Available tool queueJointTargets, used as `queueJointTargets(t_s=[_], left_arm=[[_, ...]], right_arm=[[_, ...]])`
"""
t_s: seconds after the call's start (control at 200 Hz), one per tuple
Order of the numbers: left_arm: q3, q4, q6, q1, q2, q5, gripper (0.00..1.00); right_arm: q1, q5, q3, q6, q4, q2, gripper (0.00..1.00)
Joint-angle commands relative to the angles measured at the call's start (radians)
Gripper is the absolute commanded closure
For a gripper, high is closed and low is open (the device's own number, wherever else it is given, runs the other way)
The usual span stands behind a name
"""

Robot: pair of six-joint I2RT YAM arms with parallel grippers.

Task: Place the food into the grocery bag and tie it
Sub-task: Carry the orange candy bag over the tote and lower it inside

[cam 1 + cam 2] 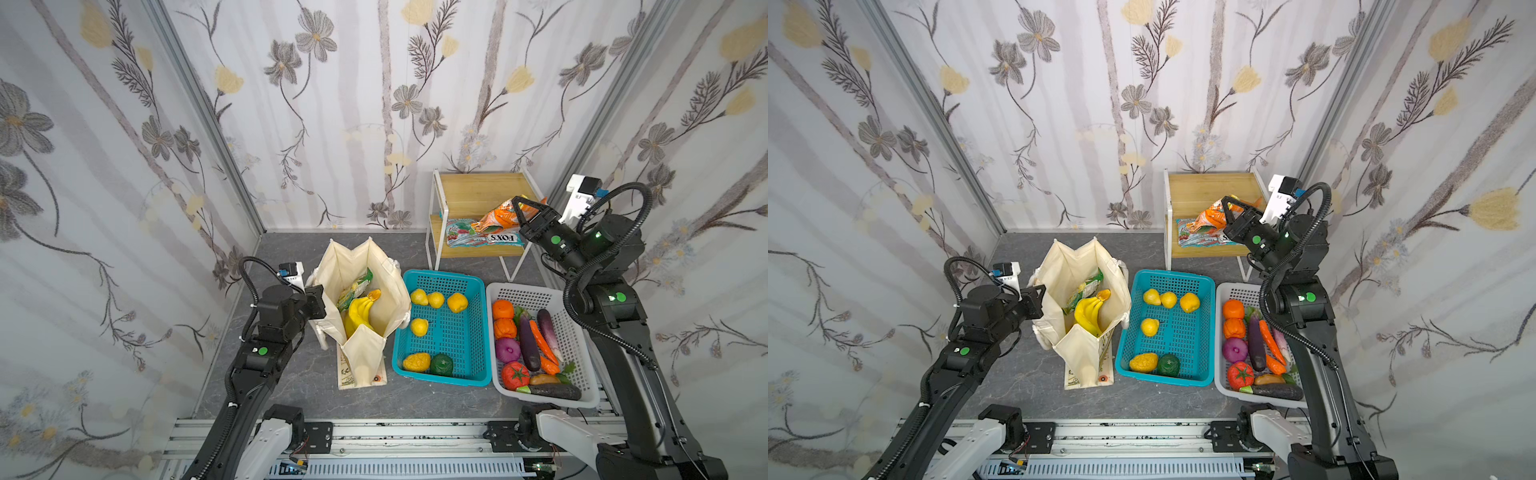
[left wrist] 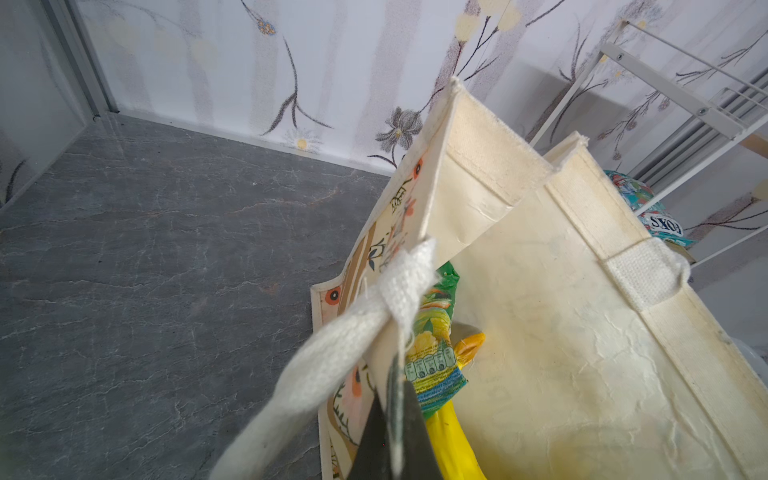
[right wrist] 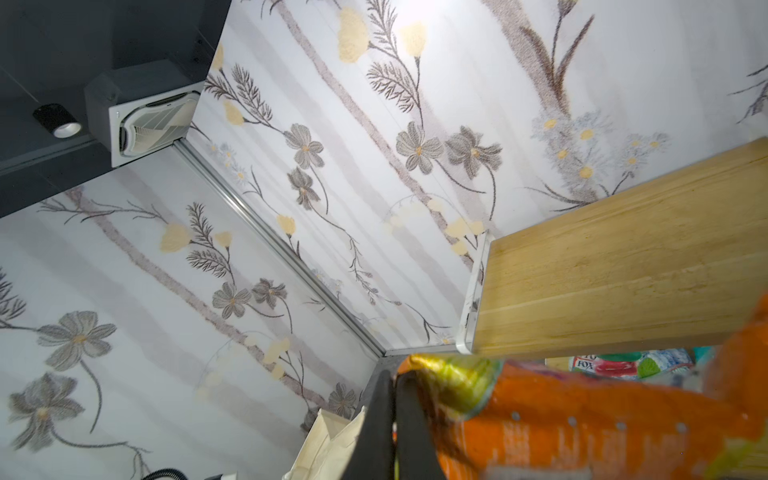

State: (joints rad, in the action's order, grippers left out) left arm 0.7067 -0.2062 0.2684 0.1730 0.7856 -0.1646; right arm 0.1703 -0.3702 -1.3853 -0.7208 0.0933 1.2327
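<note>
Beside teal basket (image 1: 457, 332), grocery bag (image 1: 353, 266) stands mouth-up.

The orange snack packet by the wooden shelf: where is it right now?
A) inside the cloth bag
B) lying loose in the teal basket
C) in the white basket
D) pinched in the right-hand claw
D: the right gripper is shut on the orange snack packet at the wooden shelf, while the left gripper is shut on the rim of the grocery bag.
</note>
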Motion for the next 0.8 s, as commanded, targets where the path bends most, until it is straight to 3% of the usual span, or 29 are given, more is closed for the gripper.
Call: queueJointTargets(t_s=[0.0, 0.205, 0.37, 0.45, 0.505, 0.799], left_arm=[[0.003, 0.03, -0.001, -0.001, 0.005, -0.018, 1.0], [0.003, 0.03, 0.0, 0.0, 0.007, -0.019, 1.0], [0.003, 0.031, 0.0, 0.0, 0.007, -0.019, 1.0], [0.002, 0.031, 0.0, 0.0, 0.007, -0.018, 1.0], [0.002, 0.031, 0.0, 0.002, 0.008, -0.019, 1.0], [0.002, 0.031, 0.004, 0.005, 0.01, -0.012, 1.0]], right_arm=[[0.096, 0.061, 0.014, 0.028, -0.002, -0.019, 1.0], [0.393, 0.187, 0.02, 0.038, -0.034, 0.036, 1.0], [0.605, 0.256, -0.076, 0.068, -0.045, 0.163, 1.0], [0.717, 0.38, -0.172, 0.144, 0.033, 0.227, 1.0], [0.75, 0.406, -0.213, 0.16, 0.056, 0.267, 1.0], [0.84, 0.286, -0.229, 0.085, -0.022, 0.457, 1.0]])
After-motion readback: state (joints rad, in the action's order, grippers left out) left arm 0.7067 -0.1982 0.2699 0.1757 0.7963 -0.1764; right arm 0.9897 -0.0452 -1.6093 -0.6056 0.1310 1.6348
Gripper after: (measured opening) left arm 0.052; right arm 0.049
